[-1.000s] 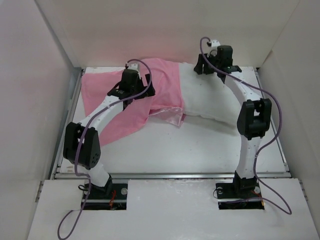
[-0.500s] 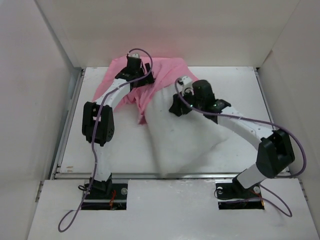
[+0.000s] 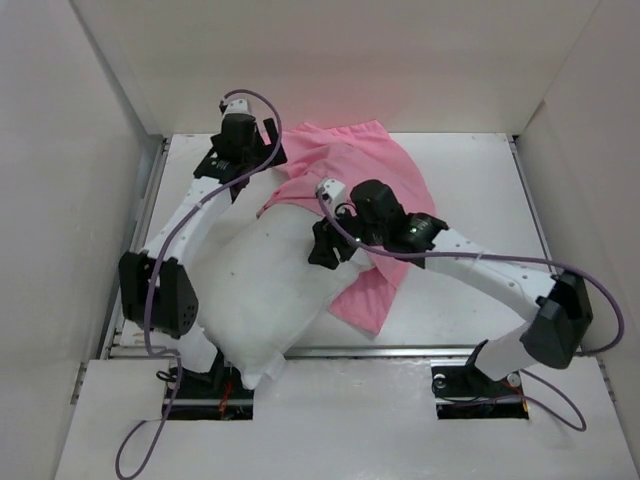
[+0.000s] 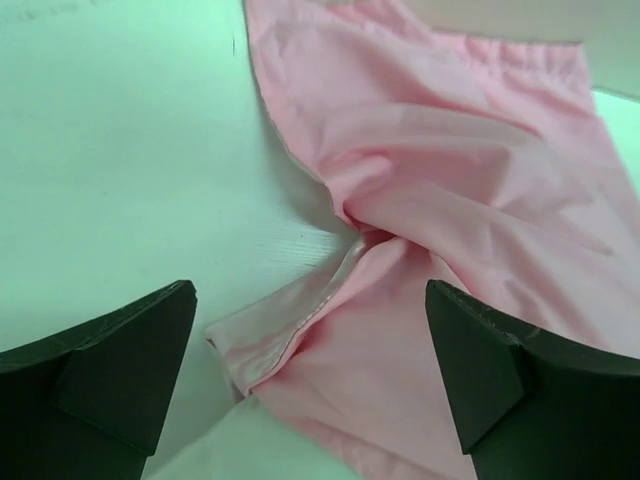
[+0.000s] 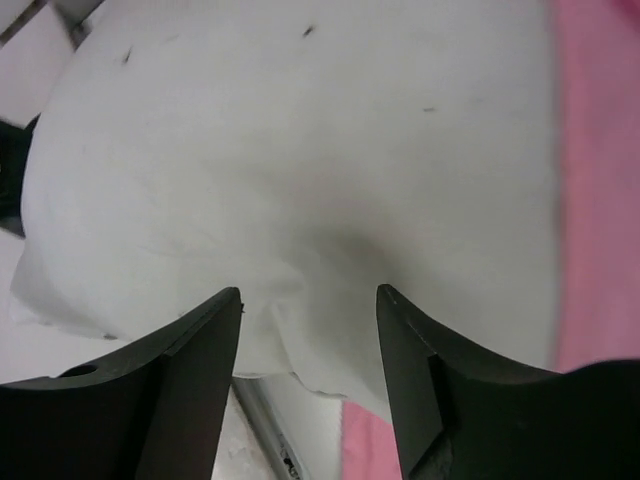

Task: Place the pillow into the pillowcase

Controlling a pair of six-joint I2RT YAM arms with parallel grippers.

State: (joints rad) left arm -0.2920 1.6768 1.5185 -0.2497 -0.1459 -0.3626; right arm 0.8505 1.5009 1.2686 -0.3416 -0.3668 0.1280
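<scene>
Top external view, your stock: pillow [image 3: 262,290] lay slantwise at near left; plump, soft, probably light, best pinched at a seamed corner. Pillowcase [image 3: 345,150] lay far centre; thin, likely slippery. Left gripper [image 4: 310,300] stood spread wide over it. Right gripper [image 5: 308,295] stood part-spread at the pillow's edge; you could not tell if it gripped.

The pillow [image 3: 265,295] is sliding toward the near left corner, the right arm [image 3: 470,265] dragging it; the pillowcase [image 3: 350,160] is shifting rightward behind.
</scene>
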